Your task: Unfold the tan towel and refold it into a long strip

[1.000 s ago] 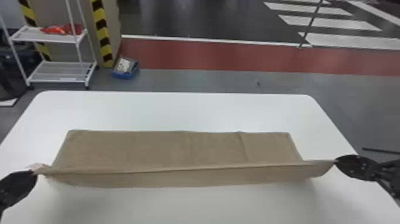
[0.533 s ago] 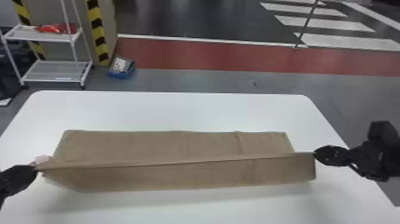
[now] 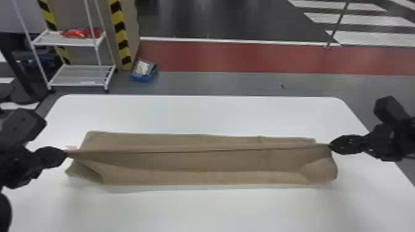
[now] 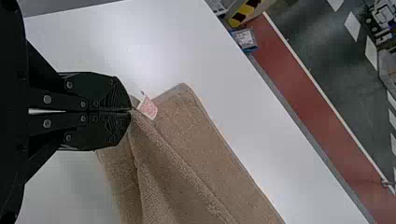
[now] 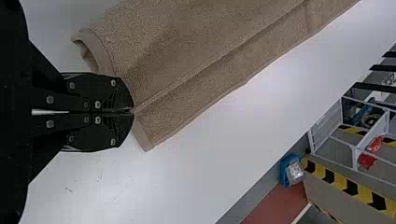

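Held edge of the tan towel [image 3: 200,162] has shifted forward, away from the robot, vs the earlier head frames; both grippers went with it and sit closer in toward the middle. Left gripper [image 3: 66,155] clamped on the left end of that edge, right gripper [image 3: 330,147] clamped on the right end. Wrist views agree: left gripper [image 4: 131,110] has its fingers pressed together on cloth, right gripper [image 5: 133,111] same deal. Towel runs left-right across the white table [image 3: 197,112]. Held edge is pulled near straight between the two grips; a flat layer shows beyond it, the near side hangs in a soft fold. Right end of that fold bulges round, left end has a loose corner sticking out. Small white tag [image 4: 148,108] with pinkish print pokes out by the left fingertips. Background, past the table's far left: white shelf rack [image 3: 81,75] with a red item [image 3: 81,33] on its upper shelf, blue box [image 3: 144,76] on the floor just beside the rack.
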